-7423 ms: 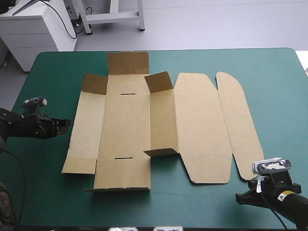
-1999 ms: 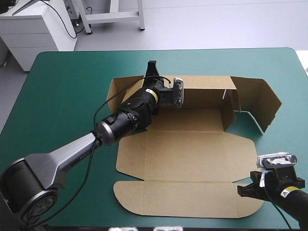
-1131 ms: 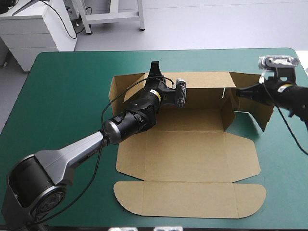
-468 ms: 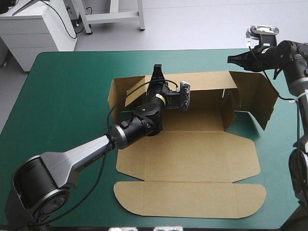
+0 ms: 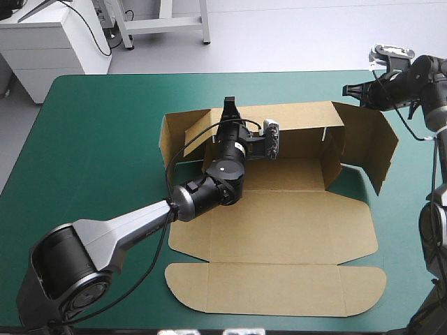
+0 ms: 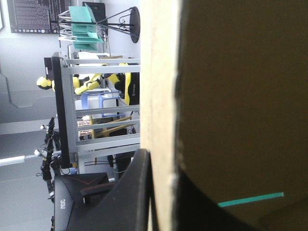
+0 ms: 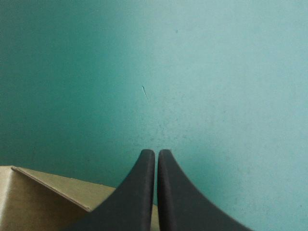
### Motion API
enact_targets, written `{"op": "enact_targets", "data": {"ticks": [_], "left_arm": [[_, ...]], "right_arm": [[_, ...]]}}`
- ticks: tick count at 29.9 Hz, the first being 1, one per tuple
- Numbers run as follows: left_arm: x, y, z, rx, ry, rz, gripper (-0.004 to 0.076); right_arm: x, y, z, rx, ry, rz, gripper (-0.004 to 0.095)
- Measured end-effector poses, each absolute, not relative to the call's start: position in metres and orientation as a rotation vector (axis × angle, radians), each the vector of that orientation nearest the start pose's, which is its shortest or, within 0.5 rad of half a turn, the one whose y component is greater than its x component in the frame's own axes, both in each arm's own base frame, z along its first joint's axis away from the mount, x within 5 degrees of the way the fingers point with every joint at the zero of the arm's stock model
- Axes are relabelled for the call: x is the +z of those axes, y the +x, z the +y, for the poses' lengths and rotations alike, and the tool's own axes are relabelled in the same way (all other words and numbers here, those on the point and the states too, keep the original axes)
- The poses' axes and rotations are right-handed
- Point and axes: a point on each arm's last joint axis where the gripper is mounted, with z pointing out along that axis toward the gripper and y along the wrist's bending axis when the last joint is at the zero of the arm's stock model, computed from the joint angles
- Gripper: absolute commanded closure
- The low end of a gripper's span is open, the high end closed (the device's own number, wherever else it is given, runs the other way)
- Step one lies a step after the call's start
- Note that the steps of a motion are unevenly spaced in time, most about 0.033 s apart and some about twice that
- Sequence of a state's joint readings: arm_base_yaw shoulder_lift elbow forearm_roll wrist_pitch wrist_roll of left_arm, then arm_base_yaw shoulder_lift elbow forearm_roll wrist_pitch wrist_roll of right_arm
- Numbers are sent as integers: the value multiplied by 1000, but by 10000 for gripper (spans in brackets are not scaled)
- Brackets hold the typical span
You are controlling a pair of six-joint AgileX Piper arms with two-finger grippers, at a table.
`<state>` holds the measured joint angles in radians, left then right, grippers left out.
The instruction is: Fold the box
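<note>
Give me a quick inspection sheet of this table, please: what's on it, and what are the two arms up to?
Surface: teal-green cover, bare around the box.
Job's things: brown box, its far wall and both end flaps raised, its lid flat toward the near edge.
Clutter: nothing seen.
Pincers: left pincer shut on the box's far wall; right pincer shut with nothing in it, near the box's far right corner.
Cables: nothing seen loose on the cover.
Surroundings: a white drawer cabinet and a metal stand frame beyond the far edge.
</note>
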<state>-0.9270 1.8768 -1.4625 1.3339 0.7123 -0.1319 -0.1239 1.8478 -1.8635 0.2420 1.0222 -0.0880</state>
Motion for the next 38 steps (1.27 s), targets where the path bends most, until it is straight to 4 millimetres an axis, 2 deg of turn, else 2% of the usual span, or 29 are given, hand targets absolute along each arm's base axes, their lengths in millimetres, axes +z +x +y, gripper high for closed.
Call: {"op": "enact_targets", "data": {"ticks": [4,13,31,38], "left_arm": [[277,306,-309,904,1513,1393,732],[275,305,-312,940,1511,1376,732],[271,305,-313,968,1516,1373,732],[271,304,-314,968,1513,1375,732]], "right_arm": [[362,414,-33,218,93,2476,909],[358,408,-31,223,17,2554,909],[356,398,-18,404,-91,2602,909],[325,377,-13,424,-88,2568,909]]}}
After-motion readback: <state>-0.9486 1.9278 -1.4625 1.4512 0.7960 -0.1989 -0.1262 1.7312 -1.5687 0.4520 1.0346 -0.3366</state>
